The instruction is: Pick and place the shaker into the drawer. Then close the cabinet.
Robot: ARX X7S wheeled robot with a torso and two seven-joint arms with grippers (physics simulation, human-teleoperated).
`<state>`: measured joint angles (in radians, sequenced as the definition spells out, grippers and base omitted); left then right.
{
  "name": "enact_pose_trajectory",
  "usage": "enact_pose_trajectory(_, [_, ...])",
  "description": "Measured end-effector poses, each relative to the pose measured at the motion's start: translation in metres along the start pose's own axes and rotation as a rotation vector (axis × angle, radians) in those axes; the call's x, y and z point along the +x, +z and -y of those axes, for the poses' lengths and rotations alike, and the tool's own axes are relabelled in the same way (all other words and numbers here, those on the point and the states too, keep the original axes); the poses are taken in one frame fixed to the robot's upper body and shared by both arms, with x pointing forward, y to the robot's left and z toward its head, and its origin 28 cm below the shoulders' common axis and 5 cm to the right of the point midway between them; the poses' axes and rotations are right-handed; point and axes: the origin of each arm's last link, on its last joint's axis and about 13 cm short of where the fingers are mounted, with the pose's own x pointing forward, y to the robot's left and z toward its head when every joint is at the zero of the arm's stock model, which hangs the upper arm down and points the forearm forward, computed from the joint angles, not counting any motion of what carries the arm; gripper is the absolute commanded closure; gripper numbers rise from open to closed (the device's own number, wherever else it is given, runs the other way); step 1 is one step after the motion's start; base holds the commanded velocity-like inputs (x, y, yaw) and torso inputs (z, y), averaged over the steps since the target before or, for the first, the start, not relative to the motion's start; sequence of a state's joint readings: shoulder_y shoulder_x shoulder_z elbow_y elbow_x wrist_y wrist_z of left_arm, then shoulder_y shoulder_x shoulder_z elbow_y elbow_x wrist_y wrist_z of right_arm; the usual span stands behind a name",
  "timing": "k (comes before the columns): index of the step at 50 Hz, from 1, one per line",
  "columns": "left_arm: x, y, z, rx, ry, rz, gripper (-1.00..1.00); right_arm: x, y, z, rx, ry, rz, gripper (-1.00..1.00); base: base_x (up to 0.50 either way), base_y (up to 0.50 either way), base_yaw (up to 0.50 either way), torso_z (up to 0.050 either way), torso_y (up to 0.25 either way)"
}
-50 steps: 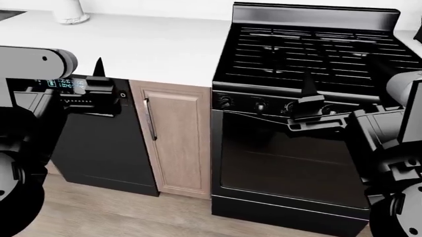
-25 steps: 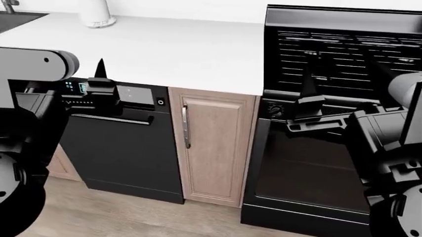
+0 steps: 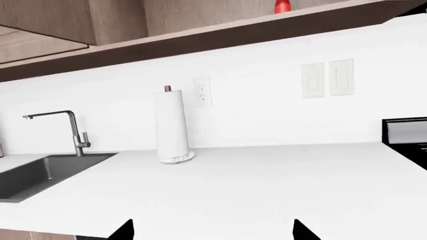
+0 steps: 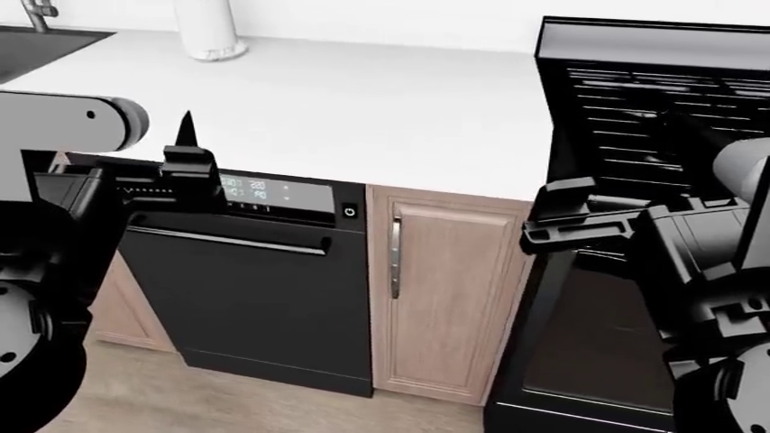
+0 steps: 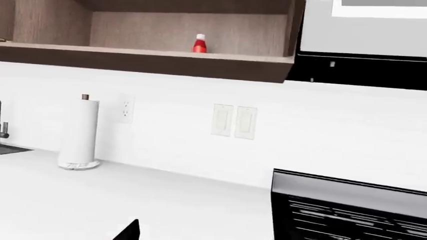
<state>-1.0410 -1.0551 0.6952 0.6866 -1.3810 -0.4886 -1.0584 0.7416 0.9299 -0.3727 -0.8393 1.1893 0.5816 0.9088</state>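
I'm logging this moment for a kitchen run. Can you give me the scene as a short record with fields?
setting: white countertop over a narrow wood cabinet door
appliances: dishwasher left of the door, stove right of it
on counter: paper towel roll, sink with faucet
upper shelf: red bottle
shaker: the red bottle on the upper shelf
open drawer: none in view
left end effector: empty, held before the dishwasher
right end effector: empty, held before the stove

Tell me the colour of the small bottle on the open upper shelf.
Red with a white cap; clearest in the right wrist view.
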Motion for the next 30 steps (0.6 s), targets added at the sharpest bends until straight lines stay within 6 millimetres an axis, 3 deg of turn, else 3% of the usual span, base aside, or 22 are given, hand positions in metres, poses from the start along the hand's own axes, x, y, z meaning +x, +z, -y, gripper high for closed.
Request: enact_pose_trajectory(30, [-0.0005, -0.0002, 0.0004, -0.003, -0.004, -0.004, -1.0, -0.0002, 0.0006, 0.0003, 0.013, -0.003, 0.006, -1.0, 0.48, 0.09, 0.0, 0.0, 0.001])
